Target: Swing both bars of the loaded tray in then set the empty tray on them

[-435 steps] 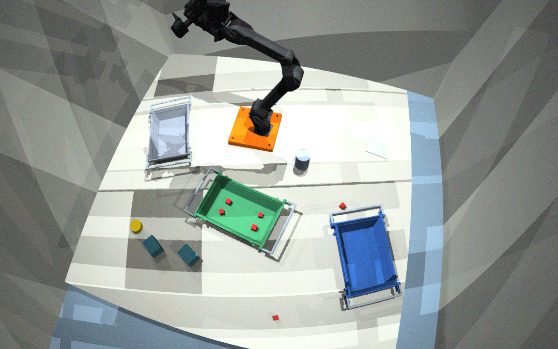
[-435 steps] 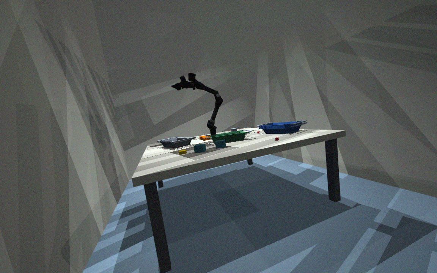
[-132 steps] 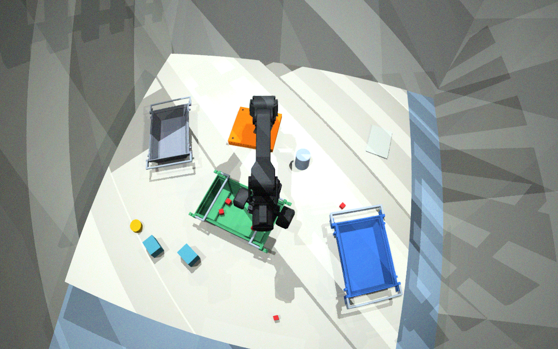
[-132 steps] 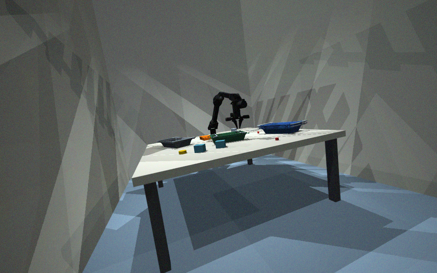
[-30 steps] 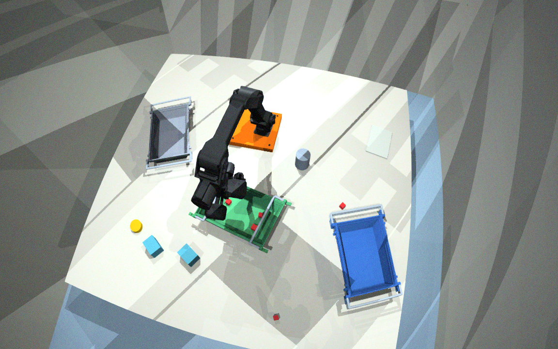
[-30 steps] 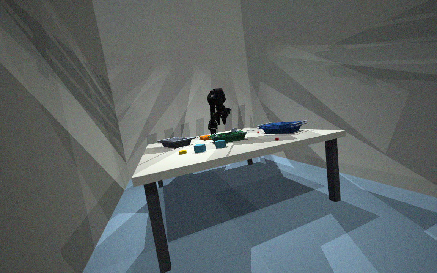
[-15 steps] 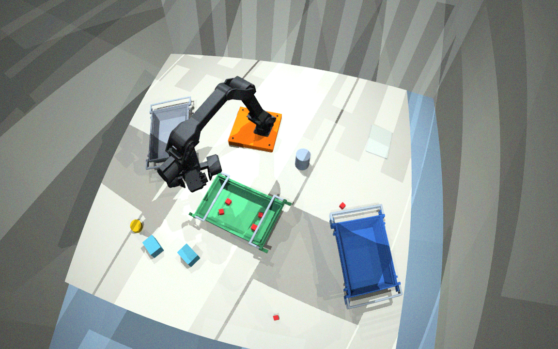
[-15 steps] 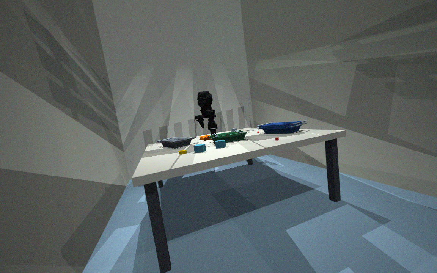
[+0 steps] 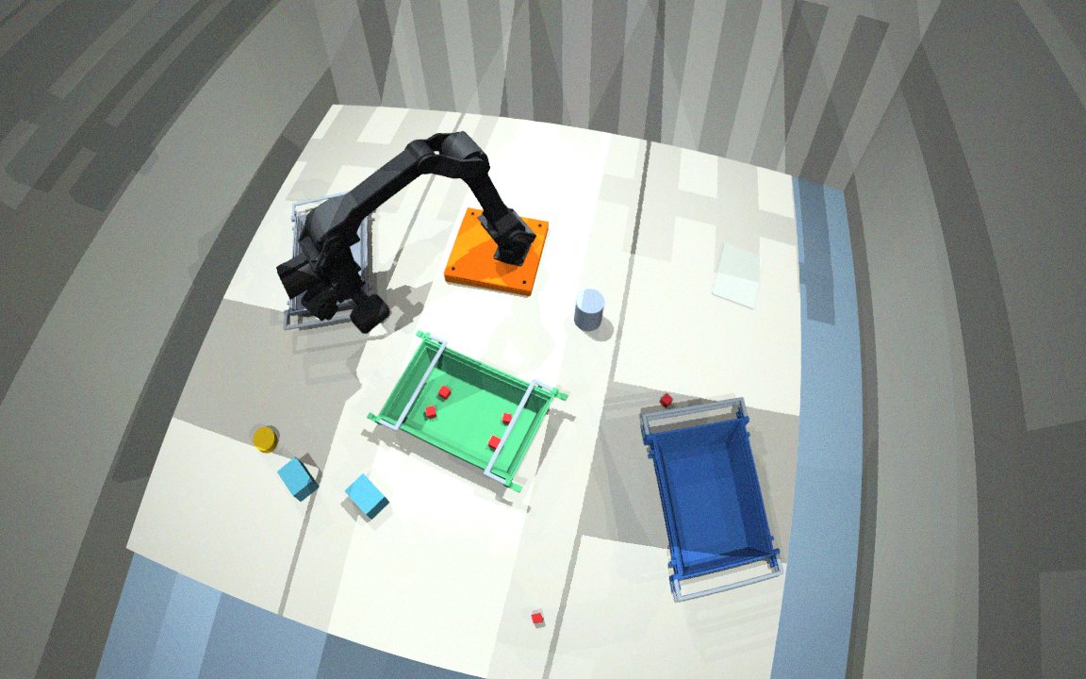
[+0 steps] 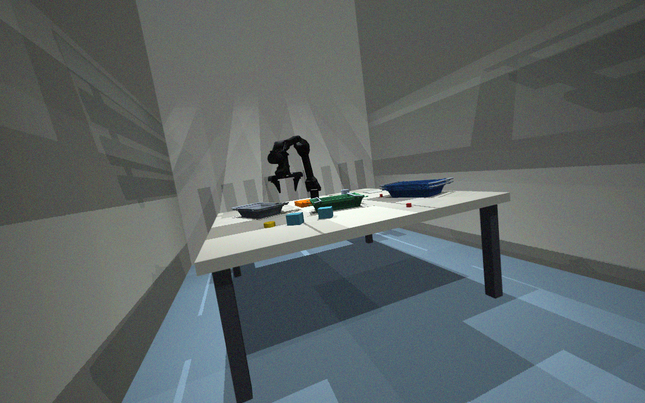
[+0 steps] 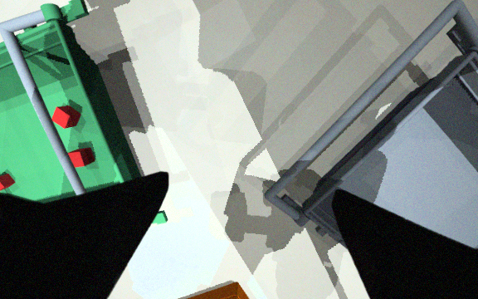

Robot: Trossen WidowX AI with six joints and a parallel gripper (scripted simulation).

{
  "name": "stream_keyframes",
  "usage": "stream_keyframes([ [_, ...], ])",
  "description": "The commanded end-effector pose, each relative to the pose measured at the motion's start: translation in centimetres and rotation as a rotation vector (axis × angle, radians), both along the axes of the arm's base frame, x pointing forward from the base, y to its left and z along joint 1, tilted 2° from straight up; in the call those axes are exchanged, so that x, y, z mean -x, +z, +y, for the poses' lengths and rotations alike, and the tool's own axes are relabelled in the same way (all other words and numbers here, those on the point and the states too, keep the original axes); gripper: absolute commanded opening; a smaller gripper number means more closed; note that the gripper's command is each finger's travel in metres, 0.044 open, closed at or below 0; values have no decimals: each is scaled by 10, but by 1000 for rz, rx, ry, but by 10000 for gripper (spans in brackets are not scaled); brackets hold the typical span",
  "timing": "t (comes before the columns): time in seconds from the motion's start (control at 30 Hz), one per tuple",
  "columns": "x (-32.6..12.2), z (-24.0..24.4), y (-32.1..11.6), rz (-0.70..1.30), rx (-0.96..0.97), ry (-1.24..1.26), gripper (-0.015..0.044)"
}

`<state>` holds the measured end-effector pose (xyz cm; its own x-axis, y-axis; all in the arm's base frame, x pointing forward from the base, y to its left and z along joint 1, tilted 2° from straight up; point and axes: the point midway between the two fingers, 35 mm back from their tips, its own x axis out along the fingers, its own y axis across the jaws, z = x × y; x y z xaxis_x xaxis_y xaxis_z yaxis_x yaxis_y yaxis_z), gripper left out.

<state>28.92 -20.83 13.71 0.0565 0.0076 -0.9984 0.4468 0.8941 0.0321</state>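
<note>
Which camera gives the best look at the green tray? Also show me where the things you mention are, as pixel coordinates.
The top view: it shows the whole green tray [image 9: 479,418] [image 10: 337,201] [image 11: 98,112], with four red blocks inside and both bars across. The exterior view catches it nearly edge-on, hiding the blocks. The wrist view is close, but cuts off part of the tray.

Dim walls — bright tabletop, patchy shadows, slight grain.

Two bars [image 9: 421,385] [image 9: 515,430] [image 11: 40,104] span the green tray [image 9: 467,460] [image 10: 337,202] [image 11: 98,112], open between.
</note>
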Motion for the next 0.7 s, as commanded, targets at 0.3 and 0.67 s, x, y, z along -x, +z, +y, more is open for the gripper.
stream_keyframes([
  [0.3, 117, -74, -22, 27, -40, -1352, 440],
  [0.67, 186, -91, -33, 38, -78, -2178, 440],
])
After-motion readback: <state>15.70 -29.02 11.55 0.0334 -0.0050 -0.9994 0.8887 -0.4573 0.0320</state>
